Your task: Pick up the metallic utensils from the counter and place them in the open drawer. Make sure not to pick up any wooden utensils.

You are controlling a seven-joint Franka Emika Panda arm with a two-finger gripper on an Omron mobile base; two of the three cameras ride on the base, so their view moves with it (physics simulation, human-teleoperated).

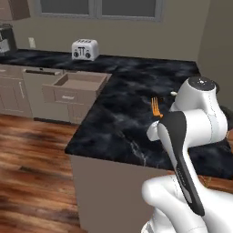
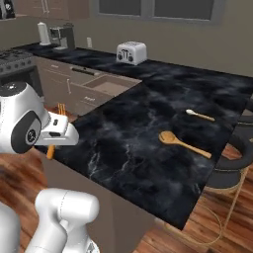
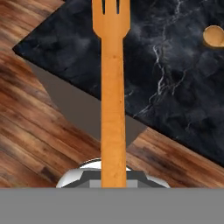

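The slim orange fork stands upright in my gripper, which is shut on its handle. My hand hangs above the wood floor just off the near corner of the black marble counter. The fork's tines rise above my forearm. The fork passes through my gripper. The short spoon lies as a small pale sliver at the counter's far right. The open drawer stands pulled out to the left, also seen as the open drawer.
The long wooden spoon lies on the counter right of centre, its head at the hand view's edge. A toaster sits at the back. A coffee machine and stove are far left, a stool at right.
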